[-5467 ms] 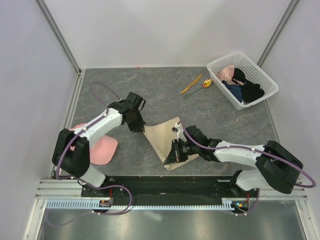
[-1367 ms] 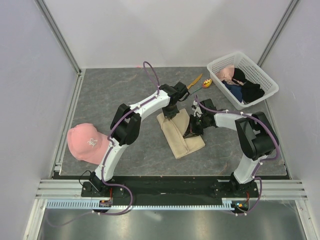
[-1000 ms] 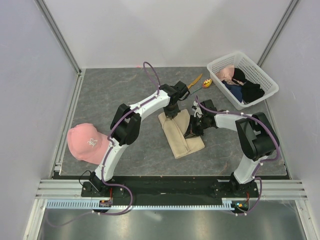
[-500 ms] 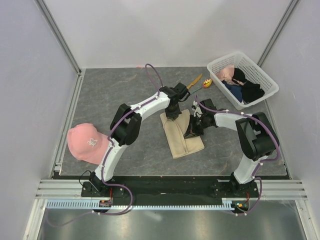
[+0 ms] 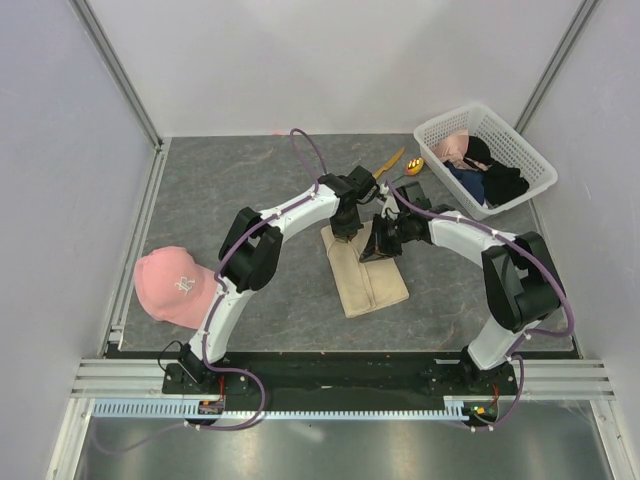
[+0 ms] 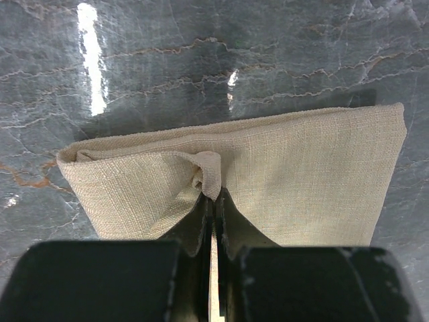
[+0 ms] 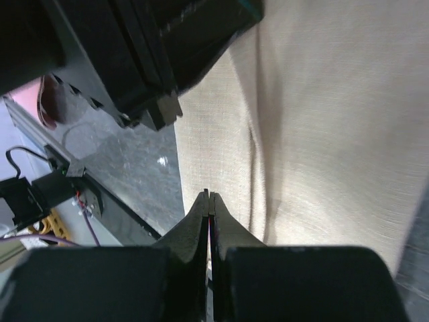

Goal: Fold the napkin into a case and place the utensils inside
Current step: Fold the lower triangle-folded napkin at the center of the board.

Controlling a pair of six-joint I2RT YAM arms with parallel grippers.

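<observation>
The left gripper (image 6: 212, 194) is shut tight on the napkin (image 5: 365, 285); the right gripper (image 7: 209, 196) is shut but empty above it. It lies part-folded on the bench (image 5: 250, 190). The knife (image 5: 383, 163) and spoon (image 5: 412, 166) sit at 1 o'clock, not inside yet.

From the top, the left gripper (image 5: 347, 222) and the right gripper (image 5: 378, 243) cover the far end of the napkin (image 5: 368, 280). My right arm (image 5: 450, 225) hides most of the spoon (image 5: 413, 166) handle. In the right wrist view the napkin runs off the picture. The right gripper's tips don't pinch any cloth.
</observation>
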